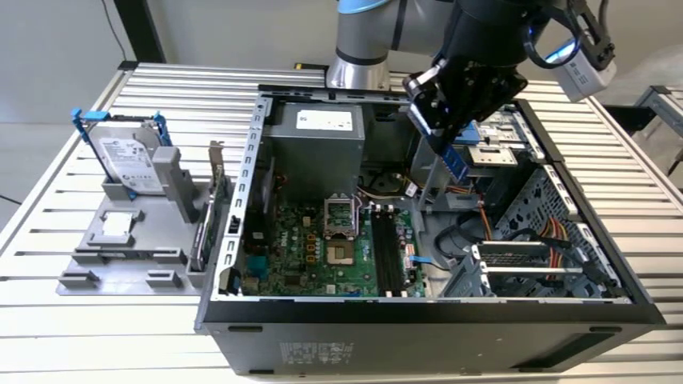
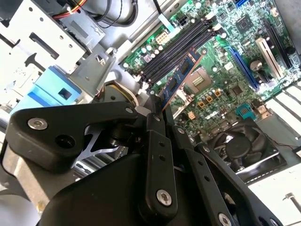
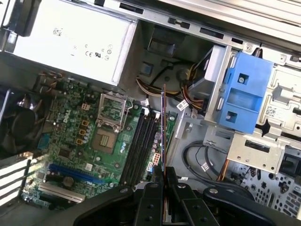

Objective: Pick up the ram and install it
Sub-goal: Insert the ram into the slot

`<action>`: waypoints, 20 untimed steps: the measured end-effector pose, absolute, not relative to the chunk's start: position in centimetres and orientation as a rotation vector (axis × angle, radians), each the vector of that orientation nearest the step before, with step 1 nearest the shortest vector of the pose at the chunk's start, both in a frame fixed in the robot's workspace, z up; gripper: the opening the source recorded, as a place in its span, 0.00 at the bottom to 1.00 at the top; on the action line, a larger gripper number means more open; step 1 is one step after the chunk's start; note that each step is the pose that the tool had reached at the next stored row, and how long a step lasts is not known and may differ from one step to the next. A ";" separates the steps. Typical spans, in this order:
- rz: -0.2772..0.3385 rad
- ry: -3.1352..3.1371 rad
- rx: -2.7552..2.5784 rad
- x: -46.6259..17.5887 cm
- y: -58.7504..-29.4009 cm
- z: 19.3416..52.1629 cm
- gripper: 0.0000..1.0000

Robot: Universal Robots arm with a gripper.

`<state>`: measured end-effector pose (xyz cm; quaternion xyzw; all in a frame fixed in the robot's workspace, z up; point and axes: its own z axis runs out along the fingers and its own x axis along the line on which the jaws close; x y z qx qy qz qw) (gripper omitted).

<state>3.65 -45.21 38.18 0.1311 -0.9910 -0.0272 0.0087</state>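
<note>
Claw: my gripper (image 2: 158, 112) is pinching the ram (image 2: 181, 75), fingers pressed flat on both faces of one end.
Ram: held in the air, rest of the stick poking out past my fingertips; seen edge-on in the first wrist view, as a thin line.
Ram vs slots: above the mobo (image 1: 331, 248), not yet seated; in the first wrist view it runs approx. parallel to the black memory slots (image 3: 141, 141) and lines up just beside them.
Arm pos.: in the exterior view I hang over the open PC case (image 1: 427, 316), toward its far side, near the blue drive bracket (image 3: 242, 94).
Also in case: PSU (image 1: 315, 140), CPU socket (image 3: 108, 141), fan (image 2: 244, 146).
Outside case: hard drive (image 1: 128, 160) w/ blue rails, upright in a grey holder (image 1: 117, 240) on the slatted table (image 1: 64, 336), on the exterior view's left, well apart from me.
</note>
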 end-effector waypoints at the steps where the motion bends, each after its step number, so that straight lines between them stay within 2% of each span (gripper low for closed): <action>1: -0.085 -3.097 0.404 3.7 -45.2 38.2 0.00; 20: -0.086 -3.110 0.304 3.7 -45.2 38.2 0.00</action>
